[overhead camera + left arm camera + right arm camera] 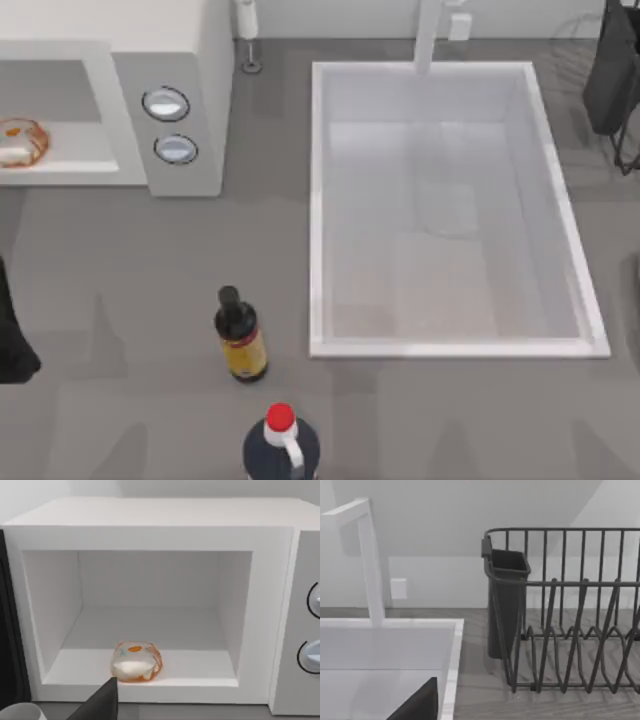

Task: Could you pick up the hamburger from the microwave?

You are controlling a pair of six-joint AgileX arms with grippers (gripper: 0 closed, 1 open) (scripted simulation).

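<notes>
The microwave (180,60) is a large white box at the table's back left, its cavity open toward the front and two round silver knobs (170,125) on its side panel. The hamburger (22,140) is a small orange-brown bun with a pale middle. It rests on the cavity floor near the front lip, and the left wrist view shows the hamburger (135,661) straight ahead inside the microwave (150,535). My left arm (12,345) is at the table's left edge, in front of the microwave and apart from the hamburger. My right arm (612,70) is parked at the right edge, in front of the dish rack.
A big white sink basin (318,210) with a faucet (428,35) takes up the middle and right. A dark bottle with a yellow label (240,338) and a red-capped bottle (281,440) stand in front. A dark wire dish rack (570,630) sits at the back right.
</notes>
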